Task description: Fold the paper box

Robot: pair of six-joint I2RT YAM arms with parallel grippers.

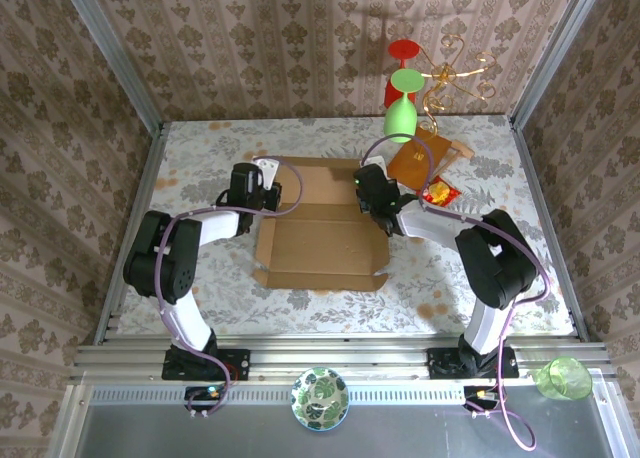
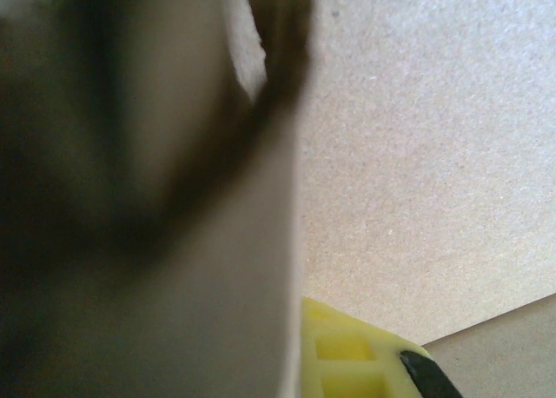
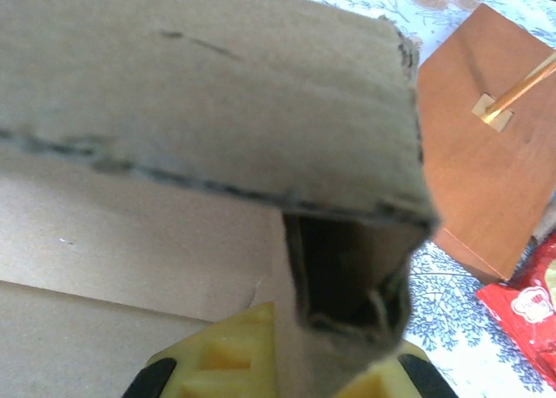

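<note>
The paper box (image 1: pixel 320 223) lies opened out on the middle of the table, tan and creased, with its side flaps partly raised. My left gripper (image 1: pixel 266 196) is at the box's left edge. In the left wrist view a blurred flap (image 2: pixel 174 242) stands right against the yellow finger (image 2: pixel 347 356), and the left gripper (image 2: pixel 291 363) is shut on it. My right gripper (image 1: pixel 371 200) is at the box's right edge. In the right wrist view its yellow fingers (image 3: pixel 224 356) sit either side of a folded side wall (image 3: pixel 339 268), and the right gripper (image 3: pixel 304 368) is shut on that wall.
Behind the right gripper lie an orange-brown flat piece (image 1: pixel 425 158) and a red packet (image 1: pixel 440 191). A green goblet (image 1: pixel 402 108), a red glass (image 1: pixel 403 68) and a gold wire stand (image 1: pixel 455 73) are at the back. A patterned bowl (image 1: pixel 319 398) and a green cup (image 1: pixel 563 378) sit by the arm bases.
</note>
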